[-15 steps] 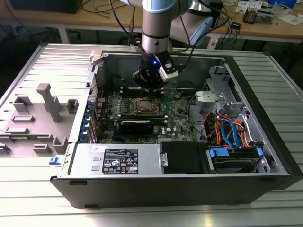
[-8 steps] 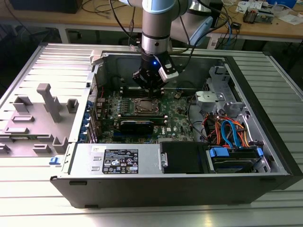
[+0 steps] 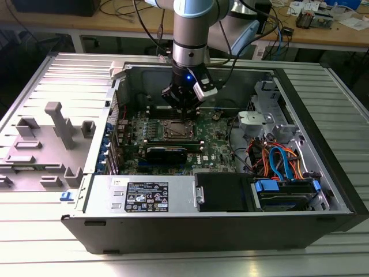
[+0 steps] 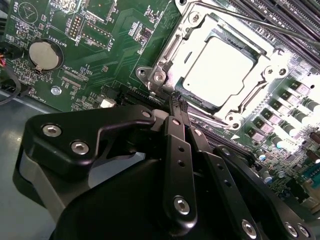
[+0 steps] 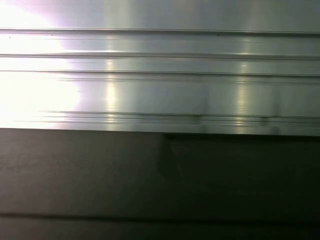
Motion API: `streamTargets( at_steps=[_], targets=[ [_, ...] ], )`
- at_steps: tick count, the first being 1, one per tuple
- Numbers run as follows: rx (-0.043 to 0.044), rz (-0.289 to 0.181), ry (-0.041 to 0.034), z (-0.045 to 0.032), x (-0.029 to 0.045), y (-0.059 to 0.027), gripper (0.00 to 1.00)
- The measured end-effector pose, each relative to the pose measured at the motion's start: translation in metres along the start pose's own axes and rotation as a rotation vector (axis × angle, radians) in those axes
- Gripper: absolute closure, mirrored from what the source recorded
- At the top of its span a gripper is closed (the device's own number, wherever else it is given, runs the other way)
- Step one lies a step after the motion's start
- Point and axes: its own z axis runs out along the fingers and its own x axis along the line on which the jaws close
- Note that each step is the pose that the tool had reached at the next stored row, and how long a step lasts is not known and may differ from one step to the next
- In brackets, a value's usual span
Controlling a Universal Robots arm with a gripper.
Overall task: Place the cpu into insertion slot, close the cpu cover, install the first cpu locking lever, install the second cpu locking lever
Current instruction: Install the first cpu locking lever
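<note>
- The cpu (image 4: 216,68) lay seated in the insertion slot (image 4: 176,86), its pale metal top showing bright through the socket in the second wrist view; in the exterior view the socket (image 3: 176,130) sat near the middle of the green motherboard (image 3: 219,151), directly beneath the arm's tool.
- The cpu cover (image 4: 239,101) appeared to be down flat over the chip, its window framing the metal top, so I judged the placing and the closing both done.
- A thin wire lever (image 4: 235,15) ran along the far side of the socket; whether it was latched could not be told, so the lever steps were probably under way or left to do.
- The gripper (image 4: 177,98) had its two black fingers pinched together with no gap between the tips, nothing visibly held, the tips right at the socket frame's near edge.
- Around it, the open computer case (image 3: 219,222) rested on a ribbed metal table (image 3: 52,254), with a coin cell battery (image 4: 44,54) on the board, well apart from the socket.
</note>
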Motion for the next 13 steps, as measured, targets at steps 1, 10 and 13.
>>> streamTargets(
  at_steps=[1,10,13],
  targets=[
    [-0.0002,0.000,-0.0001,0.0001,0.0000,0.0000,0.89],
    [-0.0002,0.000,-0.0002,-0.0026,0.0000,-0.0001,0.89],
    [-0.0001,0.000,0.0000,-0.0023,0.0000,-0.0001,0.89]
  ],
)
